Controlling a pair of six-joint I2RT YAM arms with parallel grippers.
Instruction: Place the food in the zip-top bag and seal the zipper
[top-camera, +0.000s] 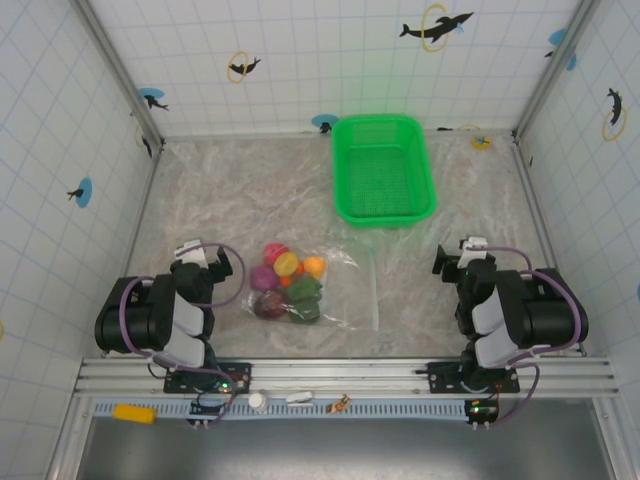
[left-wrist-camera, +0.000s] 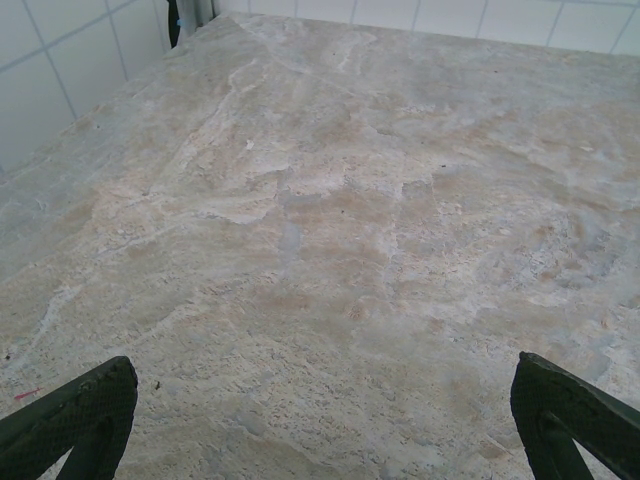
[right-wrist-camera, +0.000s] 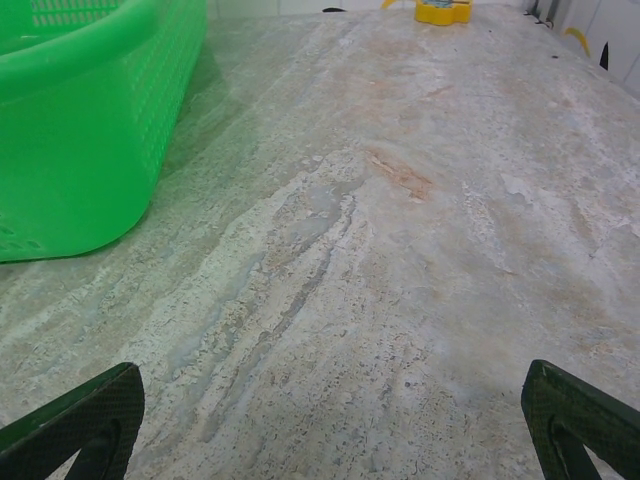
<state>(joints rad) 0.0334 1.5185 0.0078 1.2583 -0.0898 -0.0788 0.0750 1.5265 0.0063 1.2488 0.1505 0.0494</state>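
Marbled, matte worktop (top-camera: 250, 190). Clear, floppy zip-top bag (top-camera: 340, 290) lies at near-edge centre, rounded food (top-camera: 288, 283) bunched at its left, pale straight zipper (top-camera: 373, 290) at its right. Both left gripper (left-wrist-camera: 320, 410) and right gripper (right-wrist-camera: 330, 410): jaws wide, empty, above bare surface. Right wrist view adds green mesh basket (right-wrist-camera: 80, 150).

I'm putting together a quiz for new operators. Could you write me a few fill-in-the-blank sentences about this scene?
1. The mesh basket is bright ___.
2. The left gripper and the right gripper both have jaws that stand ___.
3. The food lies nearer the ___ gripper than the other.
Missing words: green; open; left.
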